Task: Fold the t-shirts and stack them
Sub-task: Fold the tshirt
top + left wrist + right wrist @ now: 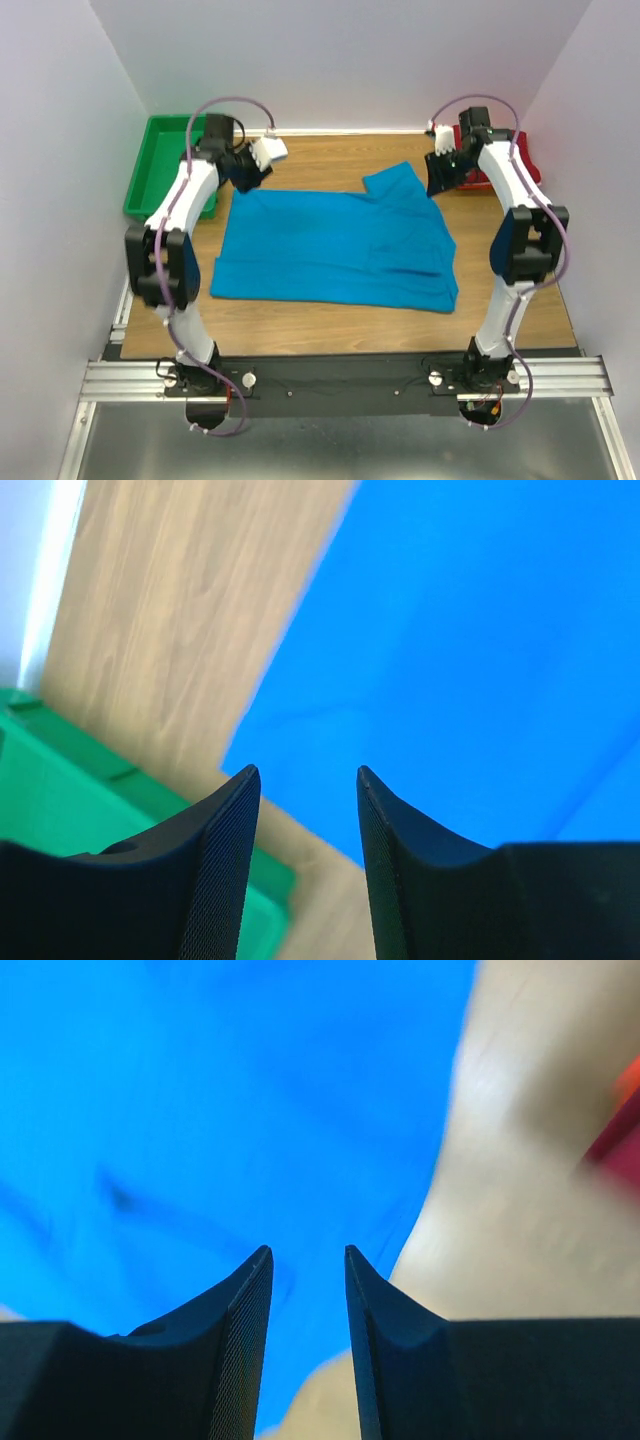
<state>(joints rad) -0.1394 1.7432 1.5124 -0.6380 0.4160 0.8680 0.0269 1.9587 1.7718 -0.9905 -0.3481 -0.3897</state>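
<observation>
Wood-grain table fills a white-walled booth, and the blue t-shirt lies spread across its middle. Over the shirt's far left corner the left gripper hovers, jaws partly parted with nothing between them. Above the far right edge, the right gripper hangs likewise part-open and empty. Behind it the dark red tray lies; the green tray sits far left.

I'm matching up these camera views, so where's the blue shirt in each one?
Top: blue shirt spread flat across the middle of the table.
Left wrist: blue shirt fills the upper right.
Right wrist: blue shirt fills the left and middle.
Shared landmark: the wooden table, bordering the blue shirt in every view.
</observation>
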